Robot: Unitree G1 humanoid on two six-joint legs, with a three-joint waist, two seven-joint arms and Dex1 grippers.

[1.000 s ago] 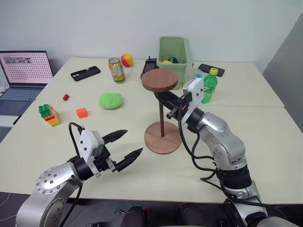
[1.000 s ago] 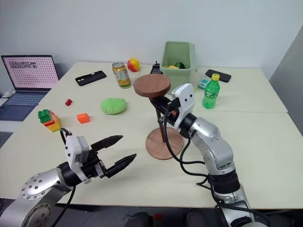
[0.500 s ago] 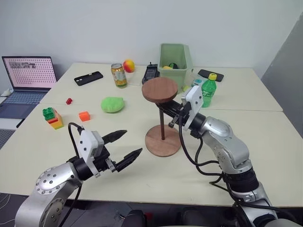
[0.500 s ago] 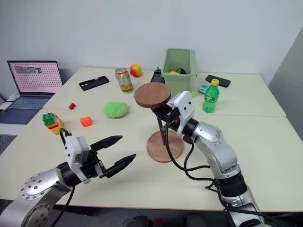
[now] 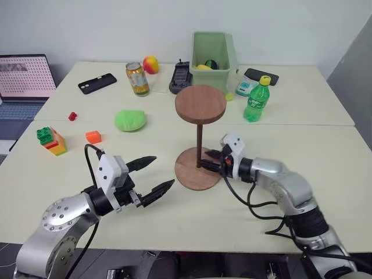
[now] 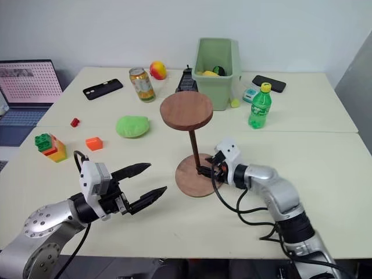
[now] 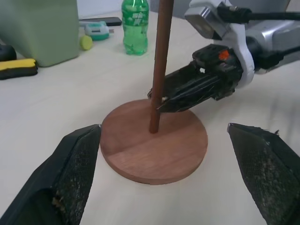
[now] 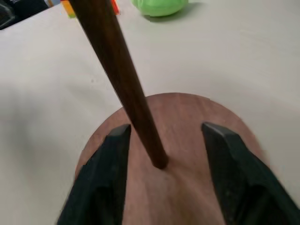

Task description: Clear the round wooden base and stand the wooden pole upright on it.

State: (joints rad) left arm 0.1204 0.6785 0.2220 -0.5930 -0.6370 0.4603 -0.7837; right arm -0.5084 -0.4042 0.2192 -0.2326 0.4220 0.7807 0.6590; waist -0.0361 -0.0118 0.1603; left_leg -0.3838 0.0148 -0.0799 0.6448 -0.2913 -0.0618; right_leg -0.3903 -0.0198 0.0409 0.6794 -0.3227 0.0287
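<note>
Standing upright in the round wooden base [image 5: 196, 169], the wooden pole [image 5: 199, 145] rises disc-up between the right gripper's [image 5: 206, 161] parted fingers.

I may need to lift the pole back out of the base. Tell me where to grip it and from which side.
Grip the wooden pole low on its bare shaft, just above the round wooden base, coming in level from the right hand side. The shaft stands upright and thin, the fingers already straddle it there, and the disc on top blocks a grip from above.

Laptop [image 5: 23, 78] cut by frame edge; bin [image 5: 213, 52] contents partly hidden.
</note>
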